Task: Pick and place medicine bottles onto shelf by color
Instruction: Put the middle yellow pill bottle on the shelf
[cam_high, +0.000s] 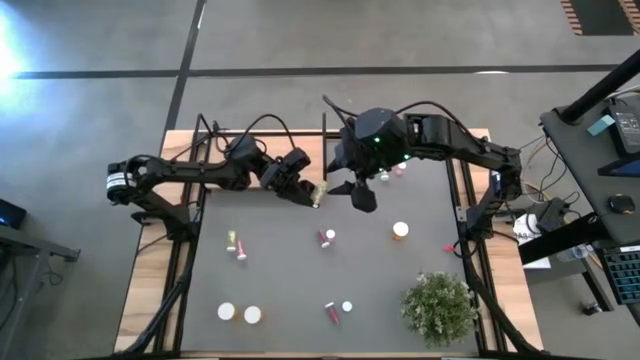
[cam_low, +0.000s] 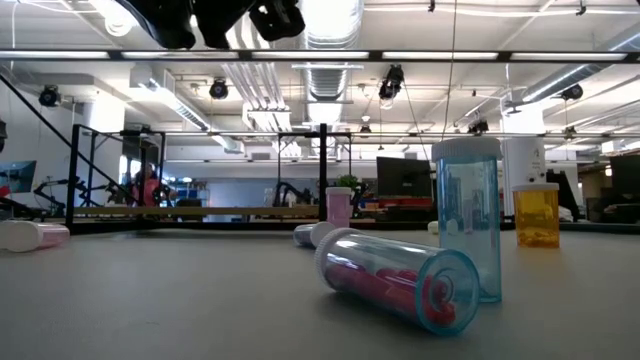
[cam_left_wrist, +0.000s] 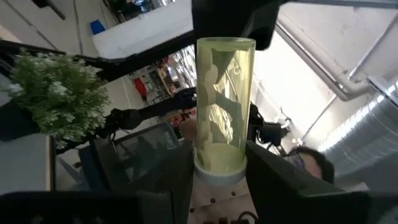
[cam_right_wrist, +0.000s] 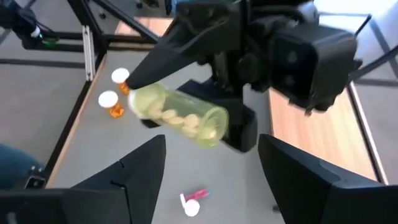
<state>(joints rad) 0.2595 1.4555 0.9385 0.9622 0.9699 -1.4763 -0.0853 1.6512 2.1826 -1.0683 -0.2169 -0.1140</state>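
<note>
My left gripper (cam_high: 305, 190) is raised above the table's far middle, shut on a yellow-green medicine bottle (cam_left_wrist: 224, 106) with pale tablets inside. In the right wrist view this bottle (cam_right_wrist: 180, 118) hangs tilted. My right gripper (cam_right_wrist: 211, 174) stands open just to its right (cam_high: 362, 195), its fingers clear of the bottle. Other bottles stand or lie on the dark tabletop: a pink one (cam_high: 326, 237), an orange one (cam_high: 400, 230), and one on its side (cam_high: 237, 243). The light-wood shelf (cam_low: 230, 212) shows at the table's far side. My left gripper pinches the bottle at its white cap end (cam_left_wrist: 217, 175) between its two fingers (cam_left_wrist: 283, 183). They reach in about level from the table's left. The bottle's body sticks out past the fingertips, lifted clear of the table.
A bushy green plant (cam_high: 440, 305) stands at the near right. Two white-capped bottles (cam_high: 240, 313) stand near left, and a clear blue one (cam_high: 333, 311) lies at near centre. Two more bottles (cam_high: 392, 174) sit at the far edge under my right arm. A clear blue bottle (cam_low: 400, 280) lies close to the low camera.
</note>
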